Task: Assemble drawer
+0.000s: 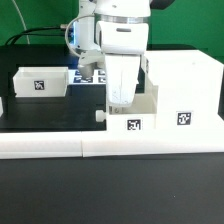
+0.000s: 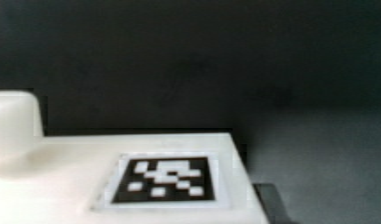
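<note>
A white knobbed tray (image 1: pixel 128 112) stands at the front, its knob (image 1: pixel 100 115) pointing to the exterior view's left and its tag (image 1: pixel 133 125) facing the camera. My gripper (image 1: pixel 121 97) reaches straight down onto it. In the wrist view the tray's tagged face (image 2: pixel 169 178) shows beside my fingers, the knob (image 2: pixel 13 130) is beside it, and one dark fingertip (image 2: pixel 265 204) presses against the tray's edge. The tall box casing (image 1: pixel 182 85) stands just to the exterior view's right of the tray. A second tray (image 1: pixel 40 83) lies at the far left.
The marker board (image 1: pixel 88 77) lies behind the arm on the black table. Long low white border bars (image 1: pixel 110 146) run along the front edge, just in front of the held tray and the casing.
</note>
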Robot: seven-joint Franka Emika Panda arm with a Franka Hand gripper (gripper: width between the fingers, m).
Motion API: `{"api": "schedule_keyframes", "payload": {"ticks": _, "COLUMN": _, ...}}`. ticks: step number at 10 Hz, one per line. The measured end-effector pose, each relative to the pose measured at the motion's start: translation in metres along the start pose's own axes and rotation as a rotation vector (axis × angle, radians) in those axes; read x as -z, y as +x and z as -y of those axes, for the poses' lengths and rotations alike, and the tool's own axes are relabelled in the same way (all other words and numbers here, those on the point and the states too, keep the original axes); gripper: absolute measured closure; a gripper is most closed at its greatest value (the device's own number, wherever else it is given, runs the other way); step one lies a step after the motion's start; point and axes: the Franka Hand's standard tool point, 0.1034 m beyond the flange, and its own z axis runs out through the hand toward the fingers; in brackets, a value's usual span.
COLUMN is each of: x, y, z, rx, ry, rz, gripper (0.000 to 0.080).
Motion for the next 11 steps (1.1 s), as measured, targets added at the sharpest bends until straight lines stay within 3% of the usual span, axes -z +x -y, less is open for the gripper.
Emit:
{"api": "schedule_keyframes", "payload": {"ticks": 9, "x": -0.0003, "y": 0.0034, "z": -0.0009, "rx": 0.031, "ry": -0.006, "rz": 0.010, "gripper": 0.0757}}
{"api": "schedule_keyframes", "payload": {"ticks": 10, "x": 0.0003, "y": 0.0039, "z": -0.0007, "rx": 0.029, "ry": -0.004, "rz": 0.011, "gripper": 0.0687}}
{"api": "schedule_keyframes", "payload": {"ticks": 11, "x": 0.0043, "y": 0.0052, "z": -0.0009, "rx": 0.027, "ry": 0.002, "rz": 0.012, "gripper": 0.0504}}
